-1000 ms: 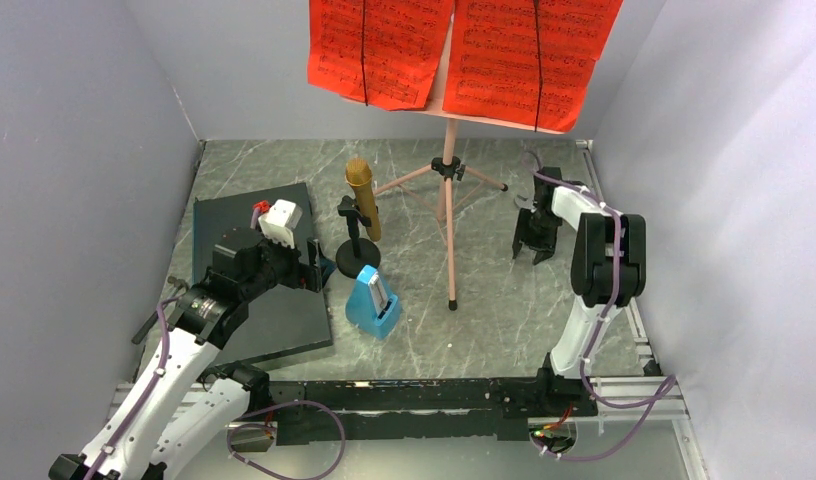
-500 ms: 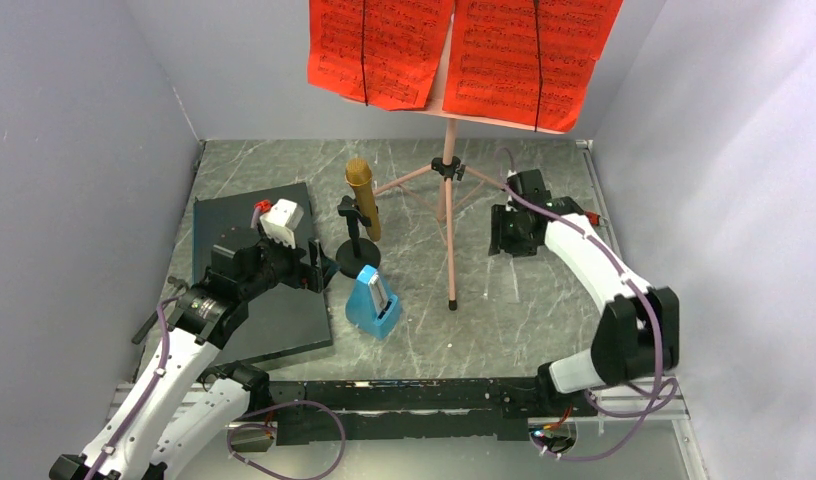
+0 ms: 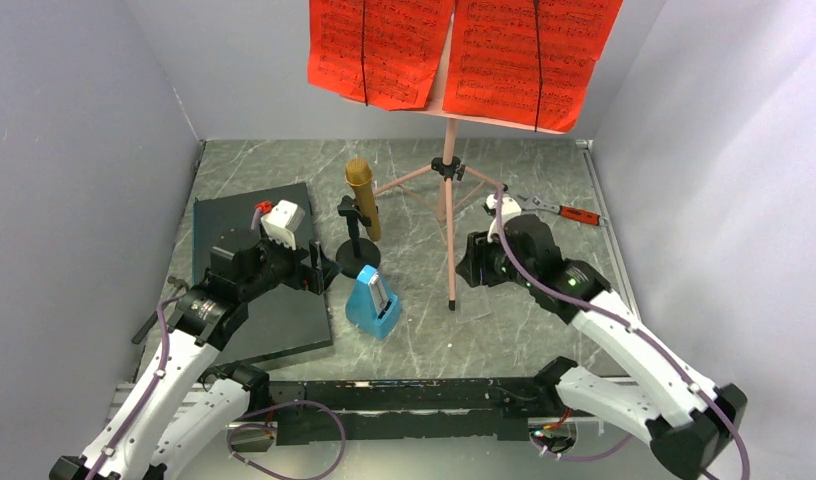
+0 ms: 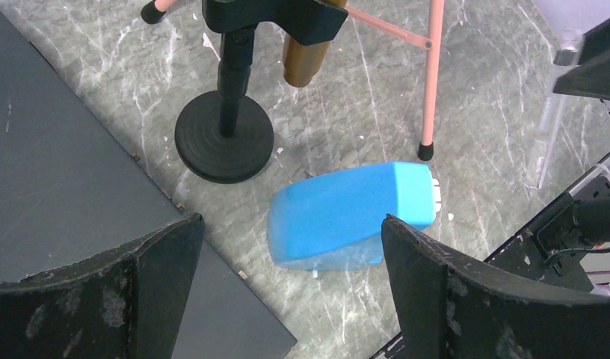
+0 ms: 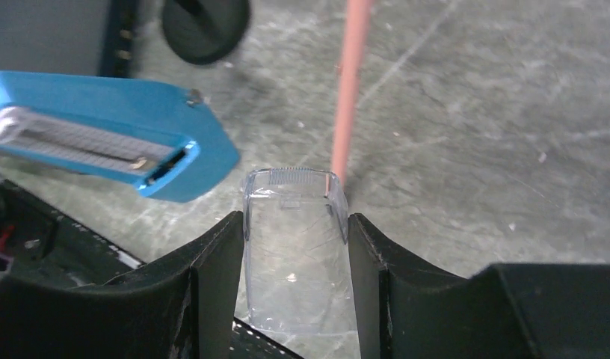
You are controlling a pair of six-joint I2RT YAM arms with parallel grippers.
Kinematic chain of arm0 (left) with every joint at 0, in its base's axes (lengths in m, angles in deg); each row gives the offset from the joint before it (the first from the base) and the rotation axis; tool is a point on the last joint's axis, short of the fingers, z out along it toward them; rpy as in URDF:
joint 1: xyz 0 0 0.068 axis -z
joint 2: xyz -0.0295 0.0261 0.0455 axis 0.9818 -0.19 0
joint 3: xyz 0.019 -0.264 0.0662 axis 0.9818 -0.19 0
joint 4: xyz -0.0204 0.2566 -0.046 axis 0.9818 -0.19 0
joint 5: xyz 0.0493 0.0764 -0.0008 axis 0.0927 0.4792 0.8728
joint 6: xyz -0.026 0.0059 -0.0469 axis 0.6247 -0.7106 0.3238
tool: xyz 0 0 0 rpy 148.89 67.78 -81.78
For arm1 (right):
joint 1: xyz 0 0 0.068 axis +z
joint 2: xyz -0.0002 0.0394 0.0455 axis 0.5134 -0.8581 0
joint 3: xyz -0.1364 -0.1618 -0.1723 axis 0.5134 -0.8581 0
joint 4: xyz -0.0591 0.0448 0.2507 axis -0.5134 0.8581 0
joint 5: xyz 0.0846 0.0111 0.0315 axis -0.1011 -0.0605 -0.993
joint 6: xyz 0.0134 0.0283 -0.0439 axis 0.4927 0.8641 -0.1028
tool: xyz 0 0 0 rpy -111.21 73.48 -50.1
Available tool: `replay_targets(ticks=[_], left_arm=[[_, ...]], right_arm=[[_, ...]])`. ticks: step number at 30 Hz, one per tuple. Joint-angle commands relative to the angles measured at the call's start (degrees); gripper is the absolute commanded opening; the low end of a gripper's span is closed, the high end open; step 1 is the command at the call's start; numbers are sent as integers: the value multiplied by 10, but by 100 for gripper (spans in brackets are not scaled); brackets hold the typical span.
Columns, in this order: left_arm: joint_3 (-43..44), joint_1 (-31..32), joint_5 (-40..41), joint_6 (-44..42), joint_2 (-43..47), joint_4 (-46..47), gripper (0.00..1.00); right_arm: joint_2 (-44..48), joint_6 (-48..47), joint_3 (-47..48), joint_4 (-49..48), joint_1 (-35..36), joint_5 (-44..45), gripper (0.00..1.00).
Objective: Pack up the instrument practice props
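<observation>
The pink music stand (image 3: 450, 200) stands at the back centre and carries the red sheet-music pages (image 3: 464, 50). The gold microphone (image 3: 361, 195) stands on its black round base (image 4: 223, 137). The blue metronome (image 3: 374, 302) lies in front of it. My left gripper (image 3: 314, 268) is open and empty, just left of the metronome (image 4: 347, 213), which shows between its jaws from above. My right gripper (image 3: 471, 262) is shut on a clear plastic cover (image 5: 294, 247), right beside the stand's near leg (image 5: 350, 90) and right of the metronome (image 5: 100, 134).
A large dark slab (image 3: 254, 320) lies on the left under my left arm. A red-handled wrench (image 3: 564, 211) lies at the back right. Grey walls close in three sides. The black arm rail (image 3: 424, 395) runs along the near edge.
My right arm has swung from the back right, over the wrench, toward the middle beside the stand's near leg, uncovering the wrench. My left gripper has barely shifted.
</observation>
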Motion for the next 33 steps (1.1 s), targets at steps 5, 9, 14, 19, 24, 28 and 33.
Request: replay_targets(ticks=[5, 9, 14, 19, 24, 28, 33], left_arm=[[-5, -3, 12, -6, 21, 19, 94], [-6, -3, 34, -10, 35, 1, 94], [18, -3, 54, 5, 49, -62, 94], [38, -3, 93, 20, 61, -134, 94], [24, -3, 132, 38, 70, -147, 94], [20, -3, 172, 43, 66, -147, 94], [20, -3, 163, 41, 46, -145, 94]], right_arm=[[91, -21, -57, -213, 51, -74, 0], [77, -62, -66, -281, 71, -116, 0], [88, -117, -104, -394, 82, -166, 0], [138, -172, -198, -541, 88, -219, 0], [152, -179, -265, -656, 91, -254, 0], [140, -157, -275, -693, 97, -262, 0], [112, -159, -301, -764, 109, -251, 0]])
